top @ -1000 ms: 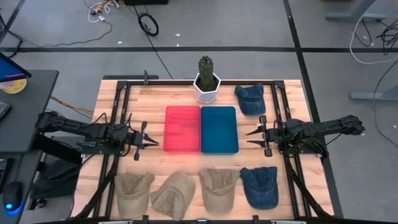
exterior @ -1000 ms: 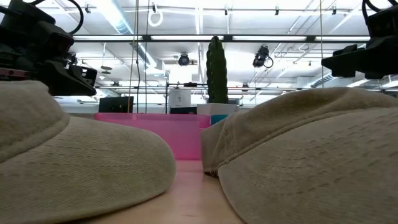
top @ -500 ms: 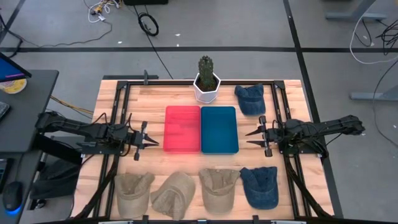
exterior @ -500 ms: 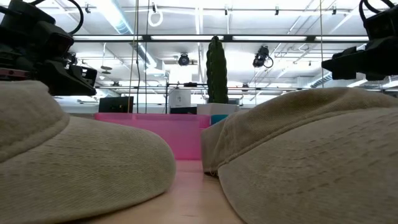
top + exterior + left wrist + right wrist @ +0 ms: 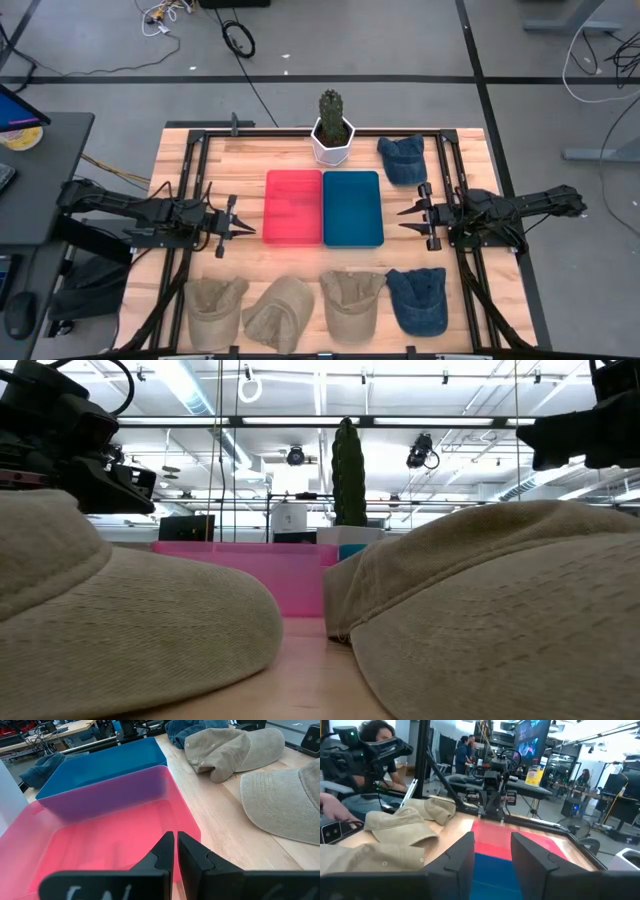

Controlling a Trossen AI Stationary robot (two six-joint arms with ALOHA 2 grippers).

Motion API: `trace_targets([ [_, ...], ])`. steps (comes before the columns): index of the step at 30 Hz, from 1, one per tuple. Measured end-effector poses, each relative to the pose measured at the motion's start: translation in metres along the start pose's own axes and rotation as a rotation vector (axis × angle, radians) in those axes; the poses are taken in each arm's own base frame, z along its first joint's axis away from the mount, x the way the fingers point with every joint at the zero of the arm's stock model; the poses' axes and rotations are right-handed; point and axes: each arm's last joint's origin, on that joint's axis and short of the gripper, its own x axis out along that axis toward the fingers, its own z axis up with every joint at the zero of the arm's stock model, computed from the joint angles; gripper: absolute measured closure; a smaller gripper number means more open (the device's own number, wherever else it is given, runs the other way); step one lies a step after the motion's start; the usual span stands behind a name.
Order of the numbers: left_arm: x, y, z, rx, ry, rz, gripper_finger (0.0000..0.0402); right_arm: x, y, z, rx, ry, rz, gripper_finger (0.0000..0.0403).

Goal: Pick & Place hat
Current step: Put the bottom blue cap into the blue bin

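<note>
Wooden counter [image 5: 235,150] on grey floor carries a red bin [image 5: 293,206] and a blue bin [image 5: 352,207] side by side at its middle, touching along their long edges. Behind them, at the far edge, stands a potted cactus [image 5: 332,127], and a blue cap [image 5: 402,158] lies to its right. Along the near edge sits a row of four hats: three tan hats [image 5: 214,309] [image 5: 280,311] [image 5: 352,299] from left to right, then a second blue cap [image 5: 419,297] at the right end.

Left gripper [image 5: 244,230] hovers just left of the red bin, pointing toward it; the left wrist view shows its jaws pressed together with nothing between them. Right gripper [image 5: 409,220] hovers just right of the blue bin, pointing toward it, its jaws spread apart and holding nothing. Neither gripper touches any hat.
</note>
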Motion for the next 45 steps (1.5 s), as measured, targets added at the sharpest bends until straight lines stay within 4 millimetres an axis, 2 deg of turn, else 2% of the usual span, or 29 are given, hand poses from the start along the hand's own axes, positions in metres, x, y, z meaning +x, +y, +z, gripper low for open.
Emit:
trace_targets([
  [6,0.0,0.0,0.0,0.0,0.0,0.0,0.0374,0.0,-0.003,0.006,0.083,-0.057,-0.052,0.027],
  [12,0.0,0.0,0.0,0.0,0.0,0.0,0.0374,-0.003,-0.006,0.022,0.175,-0.232,-0.081,0.027],
  [15,0.0,0.0,0.0,0.0,0.0,0.0,0.0374,-0.005,-0.007,0.03,0.143,-0.32,-0.046,0.027],
  [19,0.0,0.0,0.0,0.0,0.0,0.0,0.0374,-0.011,-0.008,0.044,0.012,-0.477,-0.051,0.027],
  [25,0.0,0.0,0.0,0.0,0.0,0.001,0.0374,-0.034,-0.014,0.075,-0.066,-0.86,-0.119,0.027],
  [28,0.0,0.0,0.0,0.0,0.001,0.0,0.0374,-0.043,-0.017,0.094,-0.061,-0.966,-0.09,0.027],
  [34,0.0,0.0,0.0,0.0,0.0,0.0,0.0374,-0.048,-0.025,0.136,-0.073,-0.941,-0.043,0.027],
  [41,0.0,0.0,0.0,0.0,0.001,0.0,0.0374,-0.064,-0.043,0.202,-0.002,-0.677,-0.075,0.027],
  [45,0.0,0.0,0.0,0.0,0.001,0.001,0.0374,-0.071,-0.051,0.237,0.013,-0.614,-0.058,0.027],
])
